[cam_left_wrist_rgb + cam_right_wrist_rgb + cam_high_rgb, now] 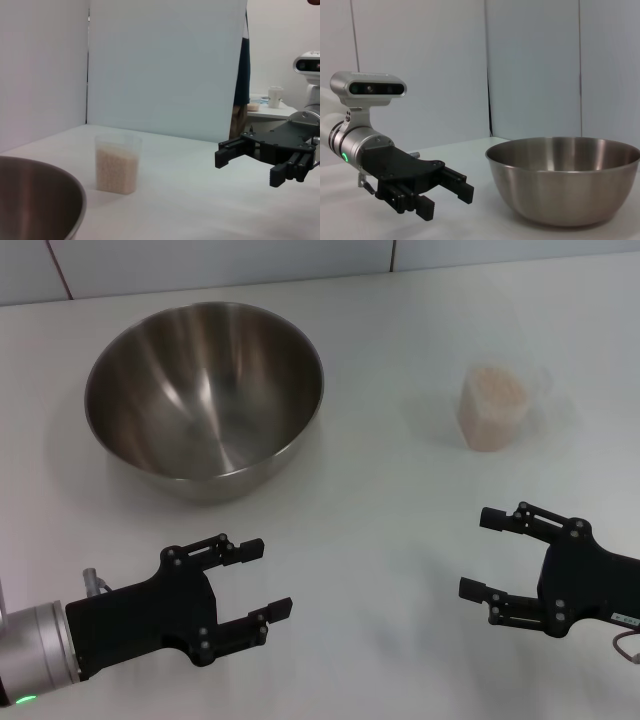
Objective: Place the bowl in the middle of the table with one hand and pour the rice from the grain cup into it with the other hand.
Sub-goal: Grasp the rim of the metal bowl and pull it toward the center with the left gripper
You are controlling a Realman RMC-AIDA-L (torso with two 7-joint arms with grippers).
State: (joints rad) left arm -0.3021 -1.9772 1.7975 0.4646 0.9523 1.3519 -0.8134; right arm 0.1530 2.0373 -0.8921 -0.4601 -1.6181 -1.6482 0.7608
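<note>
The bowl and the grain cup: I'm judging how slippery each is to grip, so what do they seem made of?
The bowl looks like polished stainless steel: silvery, with soft reflections across its inside. The grain cup seems to be clear plastic, since the rice shows through its wall, though glass cannot be ruled out.
</note>
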